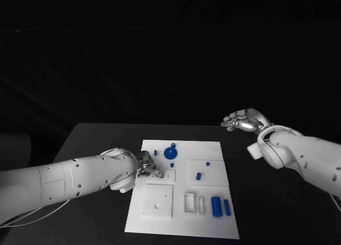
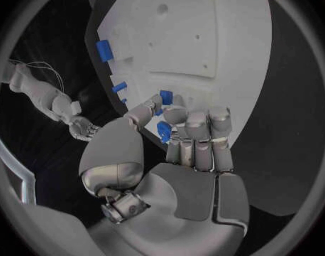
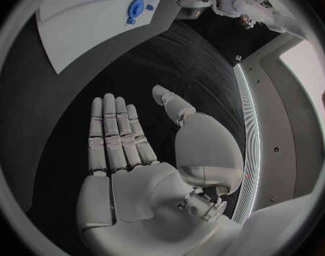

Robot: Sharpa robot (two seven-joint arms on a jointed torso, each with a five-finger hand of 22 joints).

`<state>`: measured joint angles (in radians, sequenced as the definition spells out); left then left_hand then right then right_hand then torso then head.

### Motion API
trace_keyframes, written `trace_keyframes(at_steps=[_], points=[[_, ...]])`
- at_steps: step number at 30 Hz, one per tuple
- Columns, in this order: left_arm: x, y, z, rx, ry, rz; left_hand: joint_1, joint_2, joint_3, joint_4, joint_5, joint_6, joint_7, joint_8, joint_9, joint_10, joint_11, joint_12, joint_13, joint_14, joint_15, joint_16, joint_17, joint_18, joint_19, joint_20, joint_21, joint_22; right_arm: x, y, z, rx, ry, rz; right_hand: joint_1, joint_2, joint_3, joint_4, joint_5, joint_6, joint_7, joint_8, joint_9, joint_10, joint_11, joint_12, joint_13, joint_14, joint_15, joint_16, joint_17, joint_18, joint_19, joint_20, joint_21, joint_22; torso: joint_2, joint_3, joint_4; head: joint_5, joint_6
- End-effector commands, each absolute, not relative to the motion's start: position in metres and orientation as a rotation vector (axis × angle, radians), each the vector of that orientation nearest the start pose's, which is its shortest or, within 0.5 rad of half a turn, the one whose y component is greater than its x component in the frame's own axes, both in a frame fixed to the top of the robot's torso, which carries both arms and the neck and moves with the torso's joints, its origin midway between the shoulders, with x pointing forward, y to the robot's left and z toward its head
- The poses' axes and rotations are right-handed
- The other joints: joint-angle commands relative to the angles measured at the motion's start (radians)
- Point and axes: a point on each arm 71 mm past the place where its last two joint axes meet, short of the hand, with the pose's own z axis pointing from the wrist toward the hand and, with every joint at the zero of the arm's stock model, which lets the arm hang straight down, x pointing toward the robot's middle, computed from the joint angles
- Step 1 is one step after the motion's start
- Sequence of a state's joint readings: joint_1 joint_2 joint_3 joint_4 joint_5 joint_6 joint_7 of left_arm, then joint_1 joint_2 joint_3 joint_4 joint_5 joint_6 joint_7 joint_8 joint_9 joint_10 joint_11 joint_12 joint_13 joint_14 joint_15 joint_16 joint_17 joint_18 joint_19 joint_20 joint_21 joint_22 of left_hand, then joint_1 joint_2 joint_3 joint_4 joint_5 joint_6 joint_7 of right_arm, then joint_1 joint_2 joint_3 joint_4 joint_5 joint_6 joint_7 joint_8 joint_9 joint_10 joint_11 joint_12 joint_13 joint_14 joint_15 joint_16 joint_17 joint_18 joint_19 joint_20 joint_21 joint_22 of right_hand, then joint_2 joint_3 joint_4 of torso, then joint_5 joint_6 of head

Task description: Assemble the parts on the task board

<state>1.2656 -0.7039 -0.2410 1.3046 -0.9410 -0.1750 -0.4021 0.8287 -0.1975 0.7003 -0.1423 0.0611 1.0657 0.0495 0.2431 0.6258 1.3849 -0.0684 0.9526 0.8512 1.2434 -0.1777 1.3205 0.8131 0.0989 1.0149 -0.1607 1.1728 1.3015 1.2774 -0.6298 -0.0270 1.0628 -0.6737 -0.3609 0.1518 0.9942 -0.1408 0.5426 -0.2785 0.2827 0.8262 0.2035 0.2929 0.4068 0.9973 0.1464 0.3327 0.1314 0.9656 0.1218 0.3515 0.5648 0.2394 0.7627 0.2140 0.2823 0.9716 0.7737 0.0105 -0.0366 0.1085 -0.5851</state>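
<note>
Left robot hand [image 2: 178, 132] curled low over the left part of the white task board [image 1: 215, 224], fingers [image 2: 196, 125] closed around a small blue part [image 2: 164, 132], a second blue part [image 2: 166, 96] just past the fingertips. Right robot hand [image 3: 134, 153] partly open above the black bench [image 1: 259, 204], well off the board's right edge, holding nothing. More blue parts on the board: a round disc [image 1: 170, 152] near the far edge, two bars lying flat near the front right.

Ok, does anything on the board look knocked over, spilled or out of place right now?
Nothing stands out. The task board lies flat, blue parts sit on it, the left hand pinches a small blue part over it, and the right hand is partly open off to the side.
</note>
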Motion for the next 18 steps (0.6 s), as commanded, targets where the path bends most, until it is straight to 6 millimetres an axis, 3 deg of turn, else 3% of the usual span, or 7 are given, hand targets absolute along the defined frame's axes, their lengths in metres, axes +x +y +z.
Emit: trace_keyframes(at_steps=[1, 7, 14, 17, 18], points=[[0.5066, 0.2212, -0.2592, -0.416, 2.141, -0.412, -0.003, -0.014, 0.001, 0.014, -0.007, -0.013, 0.004, -0.005, -0.001, -0.002, 0.007, 0.007, -0.001, 0.001, 0.008, -0.002, -0.001, 0.011, 0.002, -0.100, -0.004, -0.002, 0.5787, -0.2368, -0.1596, 0.558, 1.516, 0.948, 0.011, 0.001, -0.006, 0.000, 0.006, -0.006, -0.001, 0.005, -0.001, 0.008, 0.002, -0.004, -0.002, -0.001, 0.006, -0.004, -0.001, 0.007, -0.005, 0.001, -0.004, -0.001, 0.000, -0.0003, -0.0003, 0.000, -0.001], [0.5064, 0.2207, -0.2591, -0.420, 2.141, -0.421, -0.016, -0.034, -0.003, 0.045, -0.011, -0.017, 0.005, -0.006, -0.001, -0.003, 0.008, 0.008, -0.001, 0.001, 0.010, -0.001, 0.000, 0.012, 0.002, -0.099, -0.004, -0.002, 0.5787, -0.2371, -0.1597, 0.559, 1.516, 0.948, 0.011, 0.001, -0.006, 0.000, 0.007, -0.006, -0.001, 0.005, -0.001, 0.008, 0.002, -0.004, -0.002, -0.001, 0.007, -0.004, -0.001, 0.007, -0.005, 0.001, -0.004, -0.001, 0.000, 0.0000, -0.0003, 0.000, -0.001], [0.5066, 0.2215, -0.2589, -0.427, 2.136, -0.423, -0.016, -0.035, -0.003, 0.048, -0.011, -0.018, 0.005, -0.006, 0.000, -0.003, 0.009, 0.008, -0.001, 0.001, 0.010, -0.001, 0.000, 0.012, 0.002, -0.099, -0.004, -0.002, 0.5787, -0.2378, -0.1598, 0.559, 1.516, 0.946, 0.012, 0.001, -0.006, 0.000, 0.007, -0.006, -0.001, 0.005, -0.001, 0.008, 0.002, -0.004, -0.003, -0.001, 0.007, -0.004, -0.001, 0.007, -0.005, 0.001, -0.005, -0.001, 0.000, 0.0006, -0.0002, 0.000, -0.001], [0.5065, 0.2212, -0.2590, -0.425, 2.139, -0.424, -0.017, -0.026, -0.002, 0.053, -0.011, -0.017, 0.005, -0.005, 0.000, -0.003, 0.009, 0.008, -0.001, 0.001, 0.010, 0.000, 0.000, 0.013, 0.002, -0.099, -0.003, -0.002, 0.5786, -0.2376, -0.1598, 0.559, 1.517, 0.947, 0.012, 0.001, -0.006, 0.000, 0.007, -0.006, -0.001, 0.005, -0.001, 0.008, 0.002, -0.004, -0.003, -0.001, 0.007, -0.004, -0.001, 0.007, -0.005, 0.001, -0.005, -0.001, 0.000, 0.0004, -0.0001, 0.000, 0.001], [0.5065, 0.2209, -0.2591, -0.425, 2.140, -0.425, -0.008, -0.011, 0.001, 0.050, -0.011, -0.018, 0.005, -0.005, 0.001, -0.003, 0.008, 0.009, 0.000, 0.001, 0.009, 0.000, 0.001, 0.014, 0.002, -0.100, -0.003, -0.002, 0.5786, -0.2376, -0.1598, 0.559, 1.517, 0.947, 0.012, 0.001, -0.006, 0.000, 0.007, -0.006, -0.001, 0.005, -0.001, 0.008, 0.002, -0.004, -0.003, -0.001, 0.007, -0.004, -0.001, 0.007, -0.005, 0.001, -0.005, -0.001, 0.000, 0.0003, -0.0001, 0.000, 0.000]])
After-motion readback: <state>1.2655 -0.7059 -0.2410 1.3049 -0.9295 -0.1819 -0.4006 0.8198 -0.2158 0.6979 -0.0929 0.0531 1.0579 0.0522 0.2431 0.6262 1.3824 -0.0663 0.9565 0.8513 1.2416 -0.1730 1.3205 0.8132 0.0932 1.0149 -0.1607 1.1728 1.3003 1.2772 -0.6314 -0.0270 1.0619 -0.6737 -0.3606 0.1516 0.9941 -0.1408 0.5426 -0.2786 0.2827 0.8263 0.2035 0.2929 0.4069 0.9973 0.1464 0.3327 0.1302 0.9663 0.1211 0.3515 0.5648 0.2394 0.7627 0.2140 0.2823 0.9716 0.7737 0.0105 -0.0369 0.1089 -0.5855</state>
